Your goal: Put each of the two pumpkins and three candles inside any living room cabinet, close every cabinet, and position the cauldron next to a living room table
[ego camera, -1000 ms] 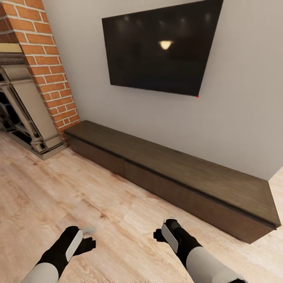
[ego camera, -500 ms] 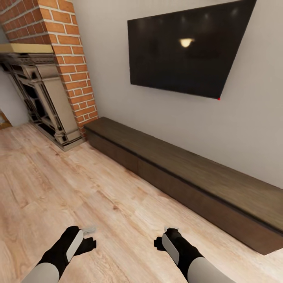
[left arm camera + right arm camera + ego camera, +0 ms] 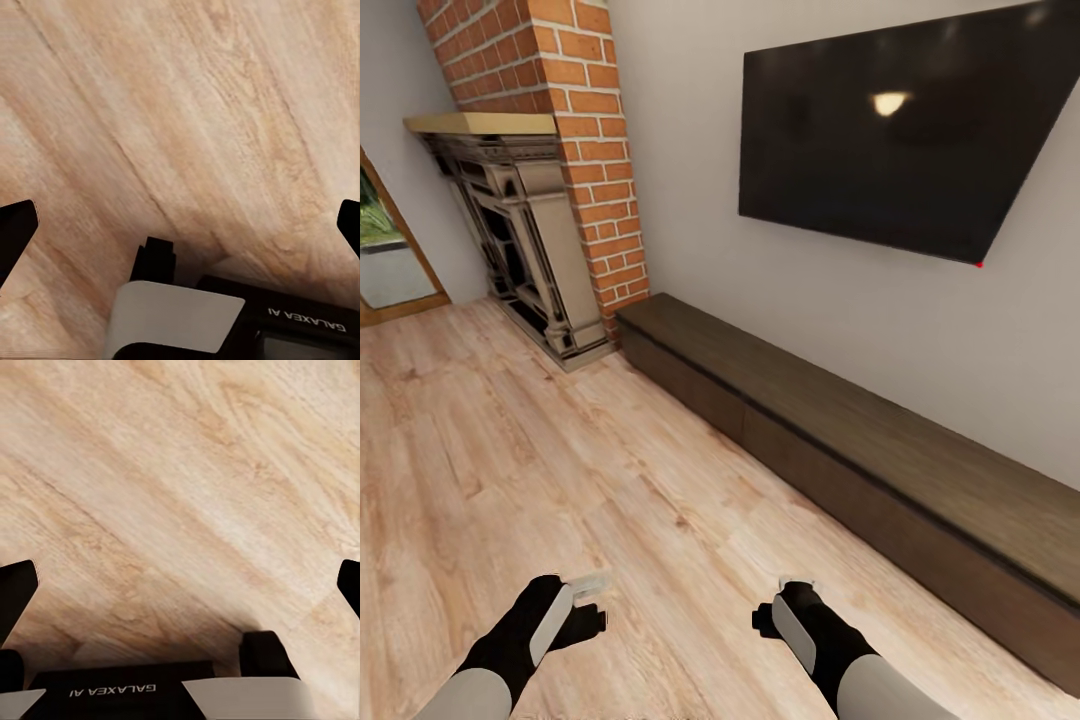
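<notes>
head view alone shows the closed cabinet (image 3: 880,450) beside fireplace (image 3: 525,240).

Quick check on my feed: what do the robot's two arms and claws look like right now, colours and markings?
Both arms have pale grey-white forearm shells ending in matte black wrists. The left claw and right claw are black with light grey side panels and pale tips. The wrist views show black fingers and white "GALAXEA AI" lettering.

Pale matt wood planks of the floor (image 3: 560,480) are lying beneath the fingers; dark matt-wood cabinet (image 3: 880,450), glossy television (image 3: 910,130).
</notes>
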You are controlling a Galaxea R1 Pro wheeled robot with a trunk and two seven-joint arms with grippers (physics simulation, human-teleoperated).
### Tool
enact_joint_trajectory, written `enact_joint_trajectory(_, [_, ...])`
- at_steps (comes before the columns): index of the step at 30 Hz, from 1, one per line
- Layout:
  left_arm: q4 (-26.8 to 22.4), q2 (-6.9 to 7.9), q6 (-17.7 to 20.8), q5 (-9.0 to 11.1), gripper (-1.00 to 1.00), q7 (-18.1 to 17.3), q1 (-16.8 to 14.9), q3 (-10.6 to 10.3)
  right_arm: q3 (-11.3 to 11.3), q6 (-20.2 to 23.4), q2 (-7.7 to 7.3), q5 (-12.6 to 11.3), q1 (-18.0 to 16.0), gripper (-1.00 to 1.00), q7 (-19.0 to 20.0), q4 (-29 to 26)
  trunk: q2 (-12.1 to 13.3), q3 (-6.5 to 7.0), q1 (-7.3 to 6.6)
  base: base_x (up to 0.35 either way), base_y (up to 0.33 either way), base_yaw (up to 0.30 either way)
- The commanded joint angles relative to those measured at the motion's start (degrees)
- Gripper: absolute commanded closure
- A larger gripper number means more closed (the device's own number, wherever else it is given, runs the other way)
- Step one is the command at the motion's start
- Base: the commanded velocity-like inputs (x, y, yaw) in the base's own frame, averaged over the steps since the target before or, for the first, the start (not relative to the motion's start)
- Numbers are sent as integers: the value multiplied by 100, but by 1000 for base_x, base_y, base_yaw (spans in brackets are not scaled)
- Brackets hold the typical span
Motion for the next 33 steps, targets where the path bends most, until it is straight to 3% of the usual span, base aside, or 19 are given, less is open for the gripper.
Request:
enact_joint_trajectory(1, [0, 0, 0, -1, -100, 0, 0, 2, 0, 0, 0, 1, 0, -100, 0, 4, 42, 14, -23, 0, 0, 258])
enact_joint_trajectory(10, [0, 3, 0, 7, -100, 0, 0, 5, 2, -269, 0, -2, 0, -100, -1, 17, 403, 135, -220, 0, 0, 261])
enact_joint_trajectory(33, [0, -2, 7, 7, -100, 0, 0, -3, 9, -363, 0, 5, 0, -100, -27, 20, 1325, 462, -725, 0, 0, 270])
